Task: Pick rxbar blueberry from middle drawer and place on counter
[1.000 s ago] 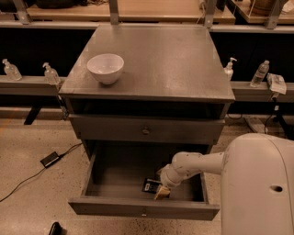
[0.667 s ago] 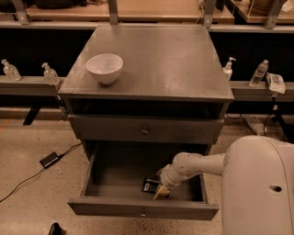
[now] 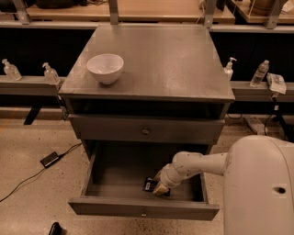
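Observation:
The middle drawer (image 3: 115,181) is pulled open below the closed drawer front (image 3: 145,131). The rxbar blueberry (image 3: 149,184), a small dark packet with blue and white marks, lies flat on the drawer floor near its front right. My gripper (image 3: 159,188) reaches down into the drawer from the right, right at the packet's right end and covering part of it. The white arm (image 3: 202,164) extends from my body at the lower right. The counter (image 3: 161,55) is the flat grey top of the cabinet.
A white bowl (image 3: 105,68) stands on the counter's left side. A black power brick (image 3: 49,159) with a cable lies on the floor at left. Bottles (image 3: 260,72) stand on side ledges. A tan wooden tabletop (image 3: 156,9) runs behind.

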You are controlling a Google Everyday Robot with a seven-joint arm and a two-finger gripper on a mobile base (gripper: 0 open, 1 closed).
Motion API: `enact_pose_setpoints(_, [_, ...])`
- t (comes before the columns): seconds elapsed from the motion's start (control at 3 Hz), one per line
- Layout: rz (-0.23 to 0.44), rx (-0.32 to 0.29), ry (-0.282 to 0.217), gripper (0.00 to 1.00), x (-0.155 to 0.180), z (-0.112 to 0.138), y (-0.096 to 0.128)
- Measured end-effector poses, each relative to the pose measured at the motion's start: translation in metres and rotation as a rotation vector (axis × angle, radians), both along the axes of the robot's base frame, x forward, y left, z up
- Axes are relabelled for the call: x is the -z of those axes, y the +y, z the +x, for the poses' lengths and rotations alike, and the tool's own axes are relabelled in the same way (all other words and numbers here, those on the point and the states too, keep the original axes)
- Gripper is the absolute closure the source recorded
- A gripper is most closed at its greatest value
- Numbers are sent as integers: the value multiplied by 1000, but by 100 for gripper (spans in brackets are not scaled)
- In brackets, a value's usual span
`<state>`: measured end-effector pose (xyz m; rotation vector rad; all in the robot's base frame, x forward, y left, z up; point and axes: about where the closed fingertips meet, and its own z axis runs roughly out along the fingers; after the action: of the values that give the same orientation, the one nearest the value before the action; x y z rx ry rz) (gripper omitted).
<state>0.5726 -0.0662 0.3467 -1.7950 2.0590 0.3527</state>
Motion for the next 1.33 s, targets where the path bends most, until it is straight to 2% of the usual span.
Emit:
enact_pose_setpoints(0.33, [55, 5, -52, 100, -35, 4, -7])
enact_pose_setpoints(0.67, [157, -8, -143, 100, -96, 3, -9])
enact_pose_setpoints(1.0, [216, -18, -207, 100, -163, -9, -24])
enact_pose_setpoints(1.33, [229, -55, -220, 100, -230, -13, -35])
